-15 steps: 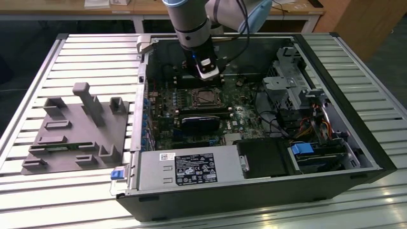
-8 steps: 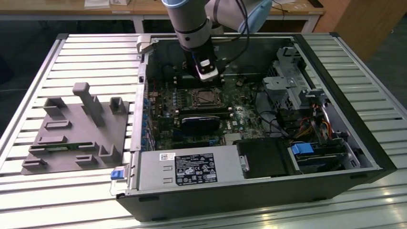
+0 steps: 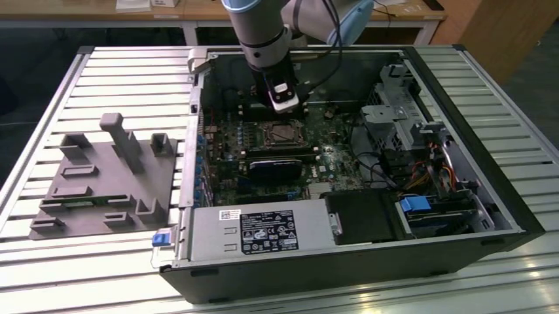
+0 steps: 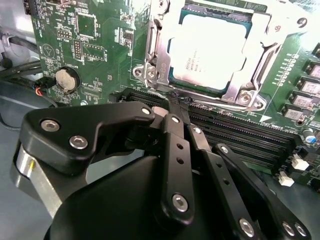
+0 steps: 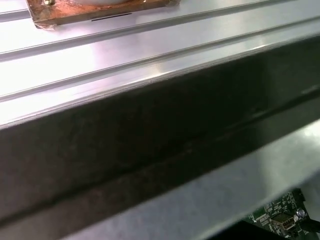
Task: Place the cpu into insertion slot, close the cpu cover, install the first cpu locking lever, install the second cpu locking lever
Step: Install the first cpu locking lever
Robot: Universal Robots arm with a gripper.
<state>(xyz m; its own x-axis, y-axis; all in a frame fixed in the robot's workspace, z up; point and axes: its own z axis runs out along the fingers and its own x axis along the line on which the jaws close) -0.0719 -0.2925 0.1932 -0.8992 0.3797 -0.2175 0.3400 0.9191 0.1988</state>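
Observation:
The cpu (image 4: 210,50) lies flat in the insertion slot (image 3: 277,133), silvery top up. The cpu cover (image 4: 239,91), a silvery frame, lies down around it, and the chip shows through its window. A thin metal lever (image 4: 151,50) runs along one side of the socket. My gripper (image 4: 175,102) is shut, its black fingers (image 4: 176,150) pressed together. Their tips sit at the socket's edge, between the cover and the memory slots; whether they touch a lever is unclear. In the exterior view my gripper (image 3: 286,108) hangs just behind the socket inside the open case.
Long black memory slots (image 4: 240,132) run beside the socket, and a coin battery (image 4: 66,79) sits on the board. The case holds a power supply (image 3: 258,232), drive cage (image 3: 410,118) and cables (image 3: 410,176). A grey fixture (image 3: 105,176) lies on the slatted table at the exterior view's left.

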